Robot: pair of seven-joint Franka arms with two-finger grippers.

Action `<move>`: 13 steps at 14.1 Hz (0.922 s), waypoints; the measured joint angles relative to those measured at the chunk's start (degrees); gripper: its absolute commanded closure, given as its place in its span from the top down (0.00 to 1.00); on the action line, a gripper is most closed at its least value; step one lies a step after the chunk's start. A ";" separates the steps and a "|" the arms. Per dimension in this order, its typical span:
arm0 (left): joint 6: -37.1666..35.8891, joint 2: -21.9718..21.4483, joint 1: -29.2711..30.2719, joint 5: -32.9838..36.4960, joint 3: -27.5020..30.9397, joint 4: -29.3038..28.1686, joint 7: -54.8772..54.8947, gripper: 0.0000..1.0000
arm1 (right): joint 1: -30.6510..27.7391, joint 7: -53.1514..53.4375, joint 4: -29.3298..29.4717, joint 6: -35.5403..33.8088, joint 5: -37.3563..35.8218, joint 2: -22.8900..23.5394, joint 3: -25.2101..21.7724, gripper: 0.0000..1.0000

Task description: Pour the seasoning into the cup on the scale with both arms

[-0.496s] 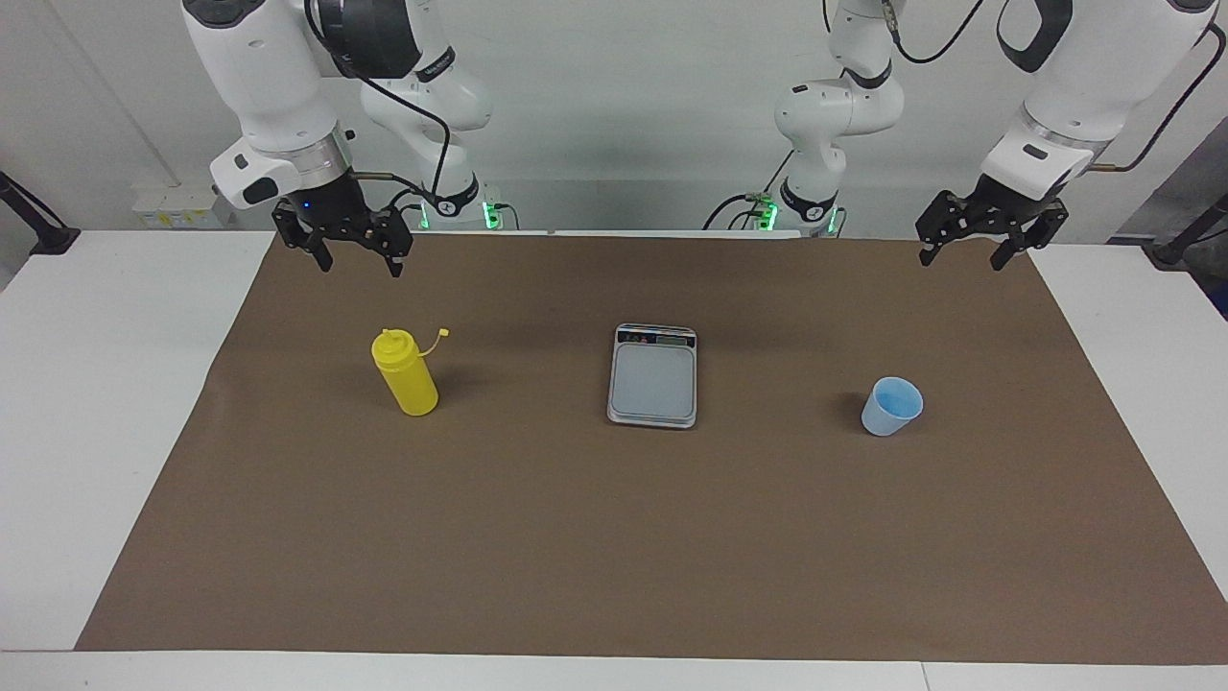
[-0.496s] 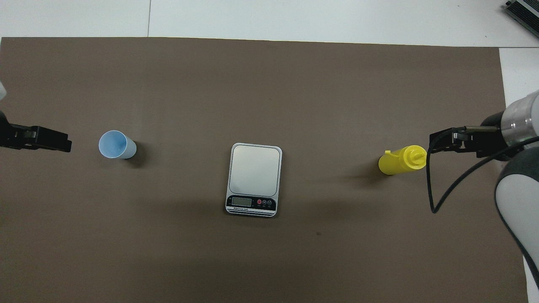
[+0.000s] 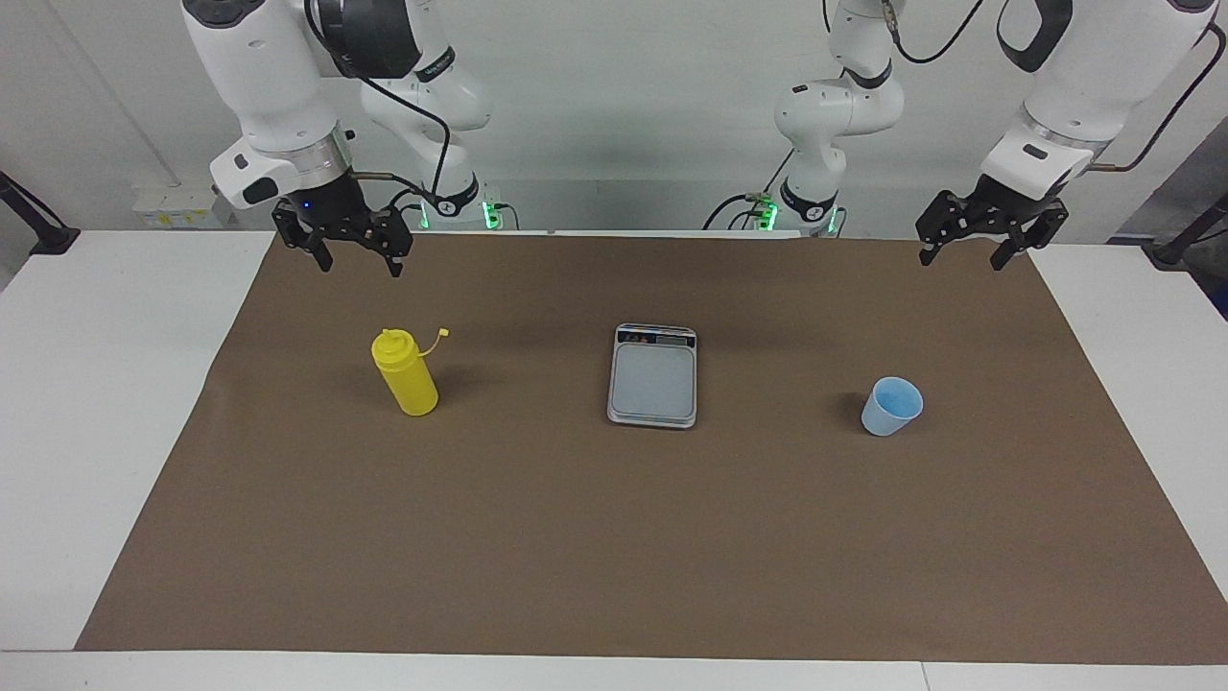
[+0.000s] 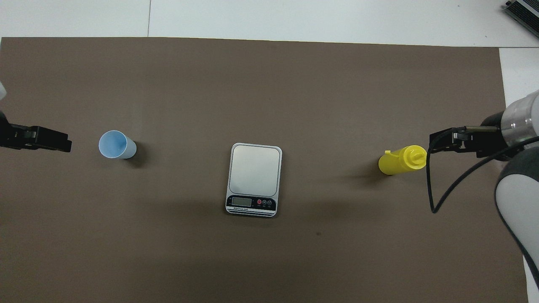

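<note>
Three things stood in a row across the brown mat (image 3: 614, 537) on the white bench (image 3: 115, 384): the yellow seasoning bottle (image 3: 406, 373) toward the right arm's end, the scale (image 3: 652, 375) in the middle, and the light blue cup (image 3: 891, 406) toward the left arm's end, each well apart from its neighbour. The bottle stood upright, its small tethered cap (image 3: 441, 334) hanging open off the nozzle. The scale's weighing plate lay bare, its display strip along the edge nearest the robots, and the cup sat upright on the mat, not on the scale. The right tool (image 3: 355, 261) hung in the air over the mat, at the bottle's end, released and gripping nothing. The left tool (image 3: 962, 257) hung likewise over the mat at the cup's end, fingers spread, nothing between them. Neither tool touched a thing
</note>
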 measured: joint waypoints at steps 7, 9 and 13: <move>0.01 0.00 0.08 0.00 0.00 0.00 0.03 1.00 | 0.00 0.00 0.00 0.00 0.00 0.00 0.00 1.00; 0.06 0.00 0.09 0.00 0.00 -0.03 0.03 1.00 | 0.00 0.00 0.00 0.00 0.00 0.00 0.00 1.00; 0.85 0.00 0.21 0.00 0.04 -0.40 0.02 1.00 | 0.00 0.00 0.00 0.00 0.00 0.00 0.00 1.00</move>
